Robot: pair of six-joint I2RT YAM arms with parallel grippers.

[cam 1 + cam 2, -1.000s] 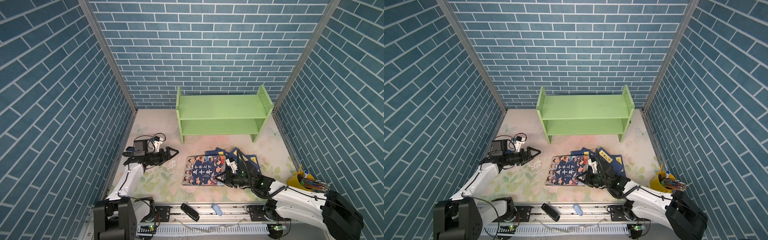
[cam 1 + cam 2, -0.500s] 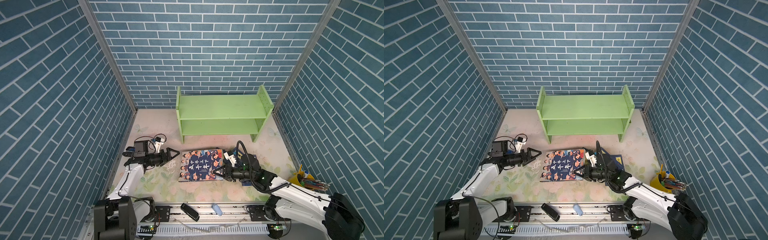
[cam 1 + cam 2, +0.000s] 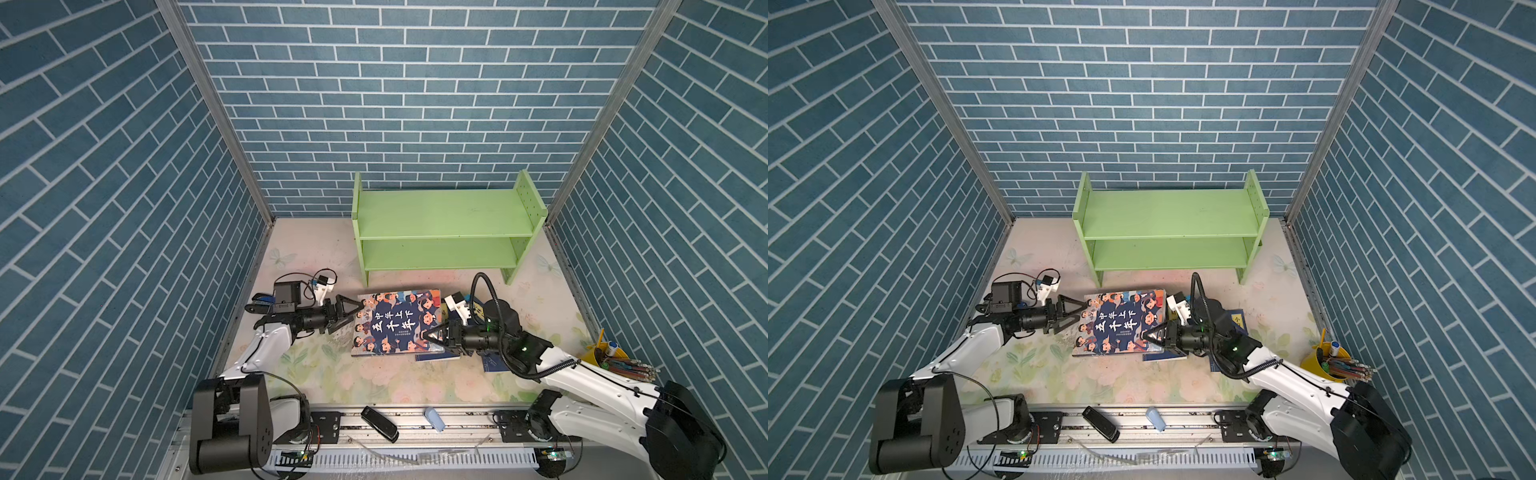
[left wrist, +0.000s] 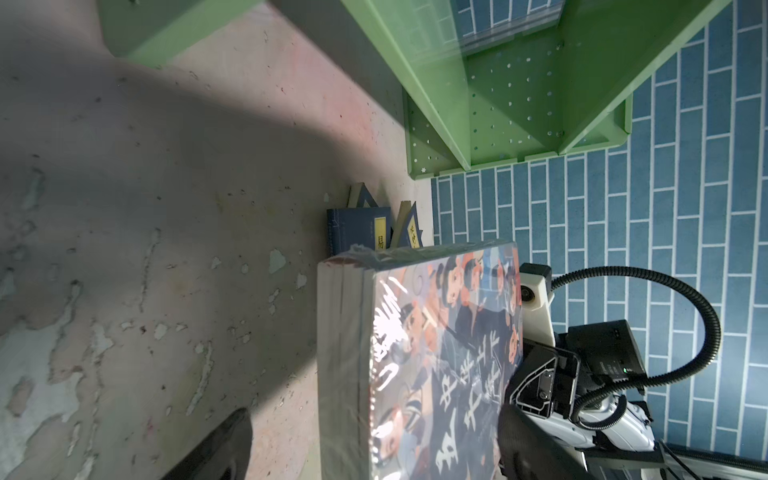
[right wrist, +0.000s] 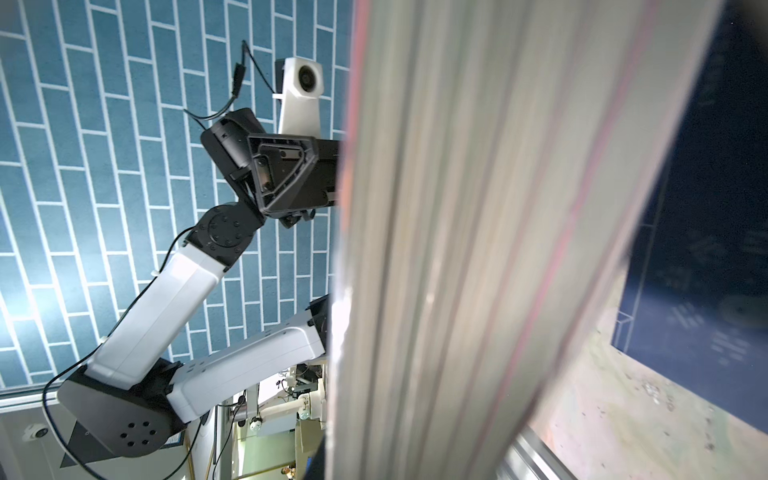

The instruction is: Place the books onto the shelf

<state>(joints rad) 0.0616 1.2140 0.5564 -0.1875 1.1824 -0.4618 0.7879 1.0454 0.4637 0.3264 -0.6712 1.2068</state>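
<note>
The large book (image 3: 395, 322) (image 3: 1121, 322) with cartoon figures sits in front of the green shelf (image 3: 444, 216) (image 3: 1167, 216), which is bare. My right gripper (image 3: 430, 334) (image 3: 1148, 334) is shut on its right edge; the page edge (image 5: 457, 249) fills the right wrist view. My left gripper (image 3: 353, 313) (image 3: 1077, 313) (image 4: 374, 411) stands open, one finger on each side of the book's left edge (image 4: 345, 374). Several thin navy books (image 3: 492, 361) (image 3: 1235, 322) (image 4: 359, 230) lie under and behind the right gripper.
A yellow cup of pencils (image 3: 598, 353) (image 3: 1323, 361) stands at the right wall. A black object (image 3: 379, 424) and a pale blue one (image 3: 434, 417) lie on the front rail. Blue brick walls close in both sides. The shelf's perforated side panel (image 4: 511, 104) is near.
My right gripper has carried the large book left and toward the shelf, off the navy pile. The left gripper has moved only slightly right, and its open jaws now straddle the book's left edge.
</note>
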